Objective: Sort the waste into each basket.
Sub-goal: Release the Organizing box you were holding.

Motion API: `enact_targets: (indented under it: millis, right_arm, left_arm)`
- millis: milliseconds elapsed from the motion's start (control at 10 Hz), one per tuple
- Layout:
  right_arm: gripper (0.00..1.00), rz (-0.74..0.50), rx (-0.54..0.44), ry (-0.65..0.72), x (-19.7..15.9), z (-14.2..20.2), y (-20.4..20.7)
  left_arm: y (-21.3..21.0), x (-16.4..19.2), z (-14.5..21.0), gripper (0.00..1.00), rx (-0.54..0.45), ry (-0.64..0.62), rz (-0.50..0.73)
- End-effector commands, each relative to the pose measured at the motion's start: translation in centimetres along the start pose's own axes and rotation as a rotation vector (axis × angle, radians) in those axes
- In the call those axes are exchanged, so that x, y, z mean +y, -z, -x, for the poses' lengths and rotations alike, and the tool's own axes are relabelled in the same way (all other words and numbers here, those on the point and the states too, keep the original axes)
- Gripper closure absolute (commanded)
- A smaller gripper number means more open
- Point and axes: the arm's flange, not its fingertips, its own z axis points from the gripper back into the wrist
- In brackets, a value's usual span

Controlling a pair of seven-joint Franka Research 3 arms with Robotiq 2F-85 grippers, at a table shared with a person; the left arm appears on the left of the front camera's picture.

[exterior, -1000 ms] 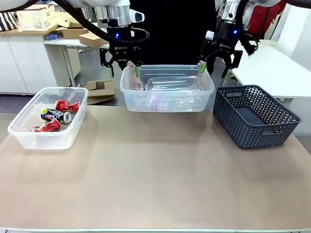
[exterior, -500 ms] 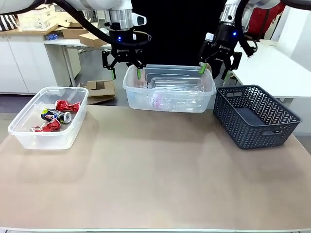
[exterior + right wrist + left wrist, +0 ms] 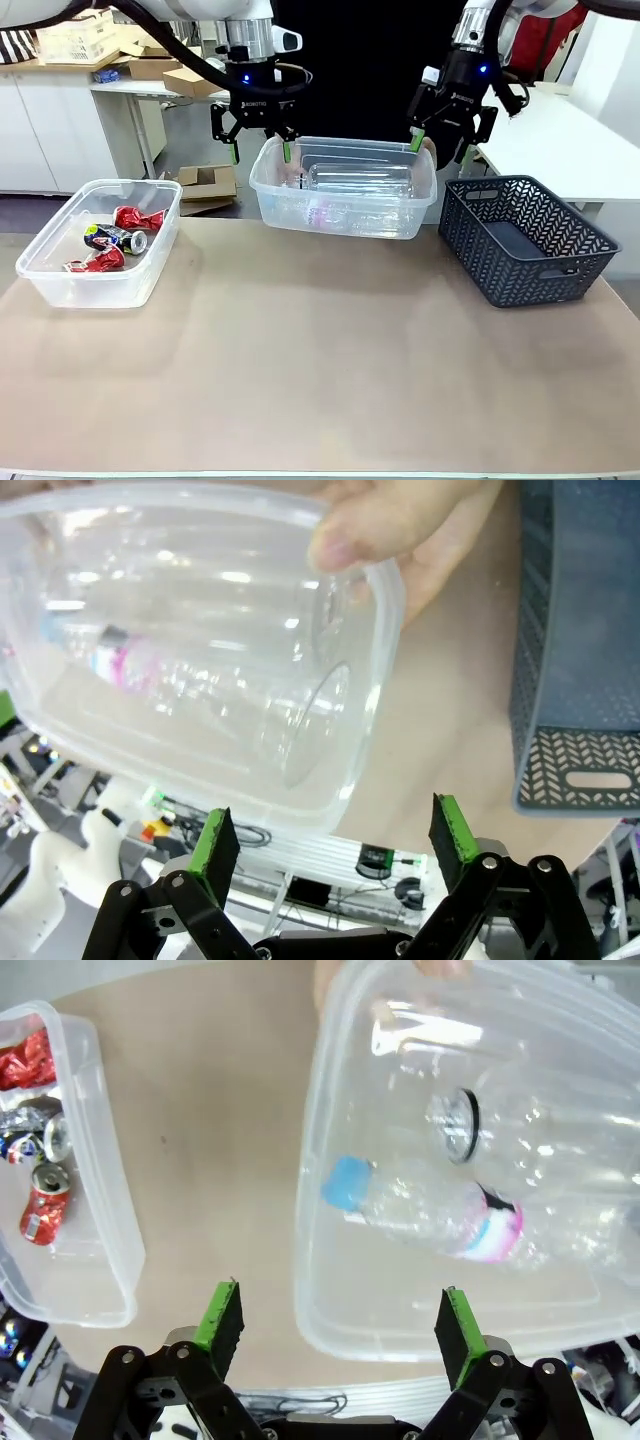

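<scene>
A clear basket (image 3: 70,285) stands on the table at the left with several dented red and dark cans (image 3: 138,218) in it; the same cans (image 3: 40,1210) show in the left wrist view. A second clear basket (image 3: 345,222) with clear plastic bottles (image 3: 360,178) is held up at the far edge by a person's hand (image 3: 400,530). My left gripper (image 3: 259,150) hangs open over its left end, and my right gripper (image 3: 440,148) hangs open over its right end. A pink-labelled bottle (image 3: 430,1210) lies inside, beyond my left gripper (image 3: 340,1320). The basket's wall (image 3: 200,760) is just past my right gripper (image 3: 335,845).
A dark grey lattice basket (image 3: 525,240) stands at the table's right side, next to the held basket, and shows at the right wrist view's edge (image 3: 580,630). The near half of the tan table (image 3: 320,380) is bare. Cupboards and cardboard boxes lie beyond the far edge.
The basket of bottles has shifted slightly and tilted in the person's hands. My left gripper barely moved. My right gripper barely moved.
</scene>
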Motion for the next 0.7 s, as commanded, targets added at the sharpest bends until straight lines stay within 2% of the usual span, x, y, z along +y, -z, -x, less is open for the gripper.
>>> enact_targets:
  millis: [0, 200, 300, 400, 500, 600]
  right_arm:
    - [0.0, -0.151, -0.051, -0.096, -2.8, 10.3, -1.1]
    - [0.0, -0.455, -0.108, -0.179, -7.1, 19.9, -1.9]
    - [0.0, -0.656, -0.181, -0.176, -9.1, 23.2, -2.3]
    - [0.0, -0.877, -0.284, -0.18, -11.2, 25.9, -2.3]
    - [0.0, -1.005, -0.365, -0.17, -12.8, 27.5, -1.8]
    - [0.0, -1.05, -0.45, -0.102, -14.1, 28.2, -1.0]
  left_arm:
    - [-2.9, 4.3, 7.0, 0.0, -0.021, 0.049, 0.224]
    - [-4.8, 10.8, 14.9, 0.0, -0.061, 0.071, 0.569]
    - [-4.9, 13.9, 17.4, 0.0, -0.103, 0.052, 0.757]
    - [-4.1, 16.9, 19.2, 0.0, -0.178, 0.086, 0.921]
    - [-3.0, 19.6, 19.5, 0.0, -0.225, 0.115, 1.063]
    - [-1.7, 21.4, 18.9, 0.0, -0.228, 0.109, 1.134]
